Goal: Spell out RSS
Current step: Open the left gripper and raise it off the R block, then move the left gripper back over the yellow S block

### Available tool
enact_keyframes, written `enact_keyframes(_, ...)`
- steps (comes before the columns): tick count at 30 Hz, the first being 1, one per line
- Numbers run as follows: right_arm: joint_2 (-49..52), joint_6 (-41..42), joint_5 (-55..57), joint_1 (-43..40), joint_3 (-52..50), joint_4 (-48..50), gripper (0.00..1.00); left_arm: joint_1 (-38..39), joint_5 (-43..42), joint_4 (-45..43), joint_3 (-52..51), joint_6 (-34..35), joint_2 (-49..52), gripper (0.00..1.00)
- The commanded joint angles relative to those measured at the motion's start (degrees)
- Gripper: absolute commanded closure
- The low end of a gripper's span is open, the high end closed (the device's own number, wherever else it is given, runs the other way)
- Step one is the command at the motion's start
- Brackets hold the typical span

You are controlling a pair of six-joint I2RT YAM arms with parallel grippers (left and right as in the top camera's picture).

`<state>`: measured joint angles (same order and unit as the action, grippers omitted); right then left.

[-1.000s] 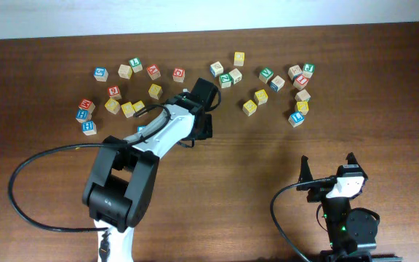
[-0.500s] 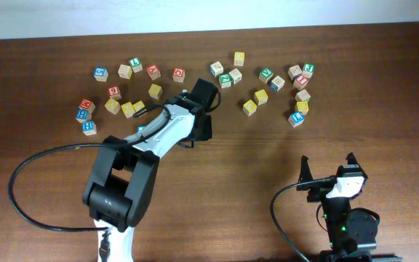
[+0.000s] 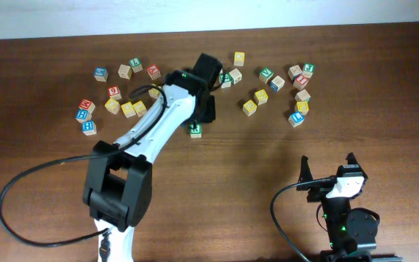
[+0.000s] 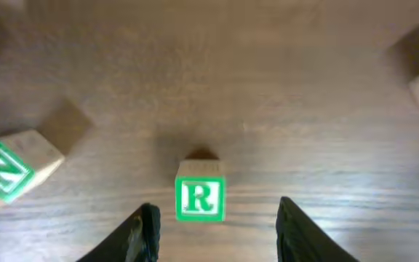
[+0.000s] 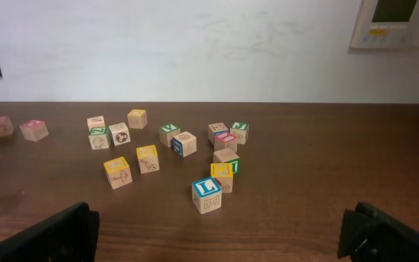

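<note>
The pale cube with the green R (image 3: 194,129) lies alone on the brown table, nearer the front than the scattered cubes. In the left wrist view the R cube (image 4: 200,199) sits face up just ahead of the two spread fingers. My left gripper (image 3: 206,109) (image 4: 213,233) is open, empty and raised above the cube. Yellow-faced cubes lie at the right (image 3: 249,107) (image 3: 261,96) (image 5: 118,172) and at the left (image 3: 127,109). I cannot read their letters. My right gripper (image 3: 327,169) (image 5: 220,240) is open and empty at the front right.
Several other letter cubes lie in a band across the far half of the table. A green N cube (image 4: 9,171) lies left of the R. A blue L cube (image 5: 206,195) (image 3: 295,118) is the nearest cube to my right gripper. A black cable loops at the front left.
My left gripper has drawn away toward the far side. The R cube, hidden under it before, now shows alone on the table. The right arm has not moved.
</note>
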<state>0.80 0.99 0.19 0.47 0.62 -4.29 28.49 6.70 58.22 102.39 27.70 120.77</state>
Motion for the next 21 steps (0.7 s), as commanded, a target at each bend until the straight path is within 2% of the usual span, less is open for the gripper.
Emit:
enact_keyframes(1, -0.4, -0.3, 0.5, 0.2, -0.3, -0.4, 0.02, -0.5, 0.7, 3.8, 7.7, 0.1, 0.8, 0.54)
enact_keyframes(2, -0.4, -0.3, 0.5, 0.2, -0.3, -0.4, 0.02, -1.1, 0.7, 5.3, 10.0, 0.1, 0.8, 0.53)
enact_keyframes(3, -0.4, -0.3, 0.5, 0.2, -0.3, -0.4, 0.02, -2.3, 0.7, 7.3, 12.8, 0.1, 0.8, 0.47)
enact_keyframes(7, -0.4, -0.3, 0.5, 0.2, -0.3, -0.4, 0.02, -7.1, 0.6, 11.7, 17.8, 0.1, 0.8, 0.46)
enact_keyframes(8, -0.4, -0.3, 0.5, 0.2, -0.3, -0.4, 0.02, -8.9, 0.6, 13.0, 18.4, 0.1, 0.8, 0.32)
enact_keyframes(9, -0.4, -0.3, 0.5, 0.2, -0.3, -0.4, 0.02, -10.8, 0.7, 14.0, 18.4, 0.0, 0.8, 0.14)
enact_keyframes(10, -0.4, -0.3, 0.5, 0.2, -0.3, -0.4, 0.02, -13.6, 0.6, 15.9, 18.4, 0.1, 0.8, 0.02)
enact_keyframes(16, -0.4, -0.3, 0.5, 0.2, -0.3, -0.4, 0.02, -23.7, 0.7, 20.5, 18.4, -1.4, 1.2, 0.01)
enact_keyframes(21, -0.4, -0.3, 0.5, 0.2, -0.3, -0.4, 0.02, -28.8, 0.7, 20.5, 15.7, -5.3, 1.2, 0.01)
